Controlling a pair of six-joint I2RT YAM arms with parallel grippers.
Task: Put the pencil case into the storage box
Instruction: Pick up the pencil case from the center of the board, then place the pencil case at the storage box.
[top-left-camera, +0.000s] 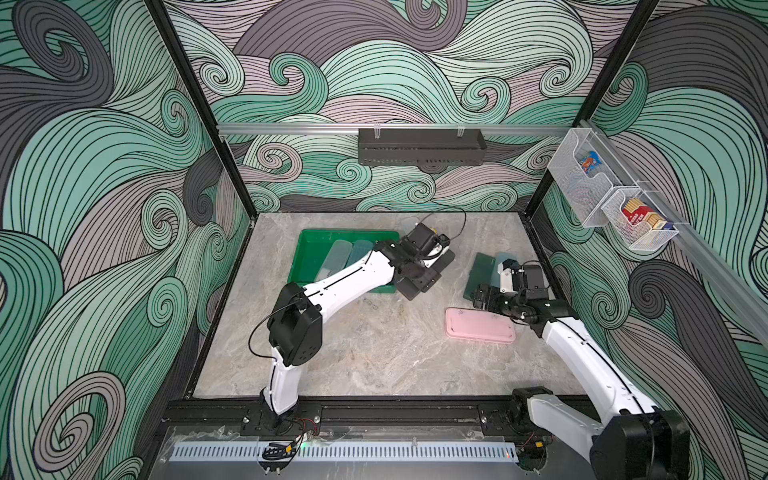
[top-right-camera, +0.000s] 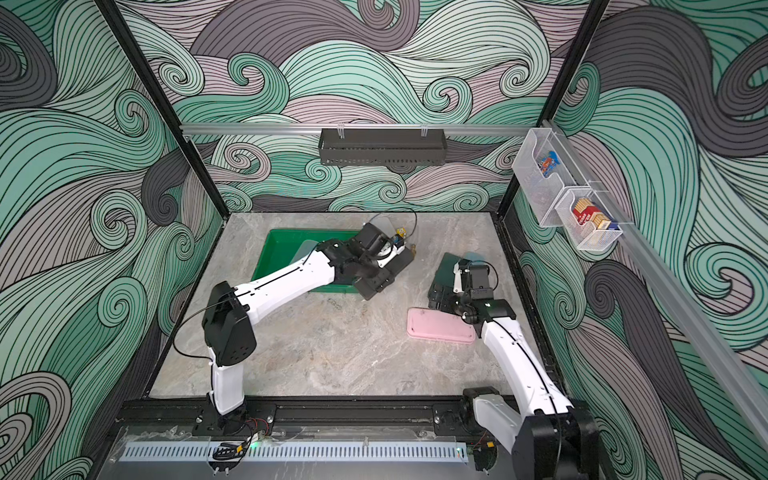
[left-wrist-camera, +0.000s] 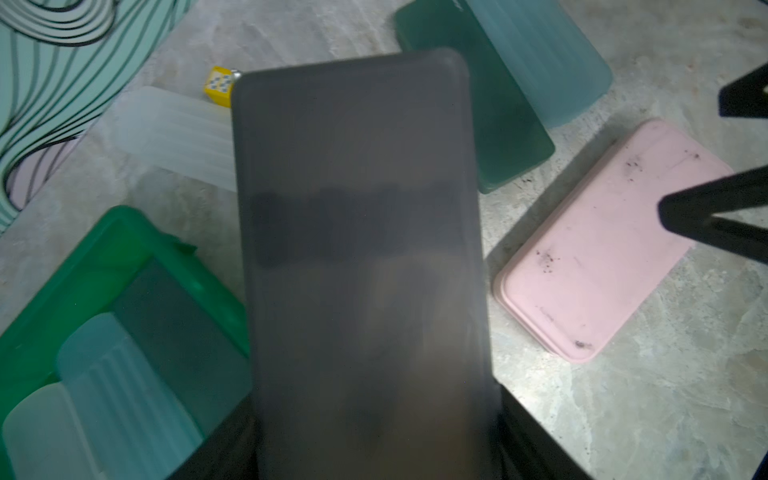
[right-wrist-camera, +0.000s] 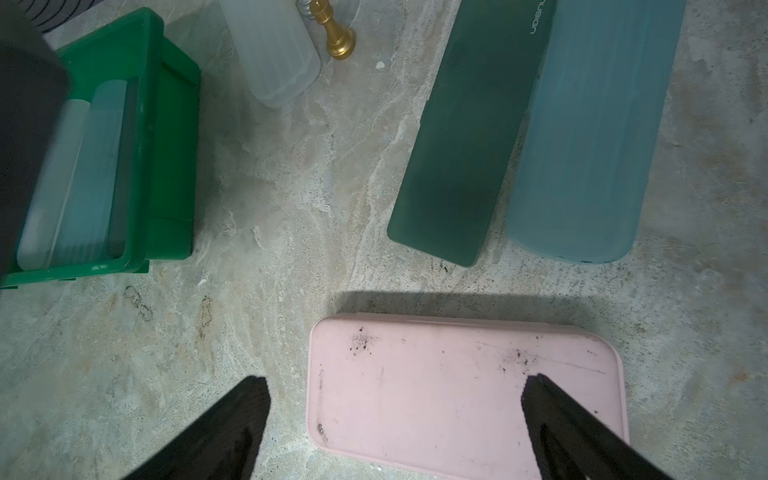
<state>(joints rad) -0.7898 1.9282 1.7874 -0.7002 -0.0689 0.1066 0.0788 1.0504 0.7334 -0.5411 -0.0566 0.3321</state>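
Observation:
A dark grey pencil case is held lengthwise in my left gripper, which is shut on it above the right edge of the green storage box. A frosted white case, a light blue one and a dark one lie in the box. My right gripper hangs open above the left end of a pink pencil case lying flat on the table, touching nothing. Its fingers straddle the case's short edge.
A dark green case and a light blue case lie side by side beyond the pink one. A frosted white case, a gold chess piece and a small yellow block sit to the right of the box. A black trough hangs on the back wall and mesh baskets on the right wall.

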